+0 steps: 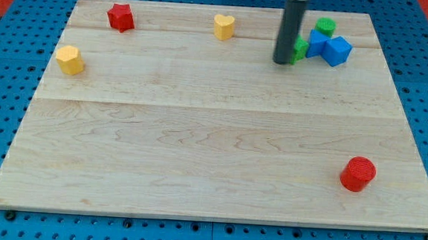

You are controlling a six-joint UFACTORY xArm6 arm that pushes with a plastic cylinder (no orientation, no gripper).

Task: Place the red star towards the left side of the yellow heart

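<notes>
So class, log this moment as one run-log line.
my tip: beside green block | red star: left of yellow heart, apart, untouched | stage: approach pending

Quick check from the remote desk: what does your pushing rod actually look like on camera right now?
A straight, smooth, dark grey-black cylindrical rod coming down from the view's top edge, with my tip plain and blunt. No cables, markings or labels are visible on it. The arm above is out of frame.
</notes>
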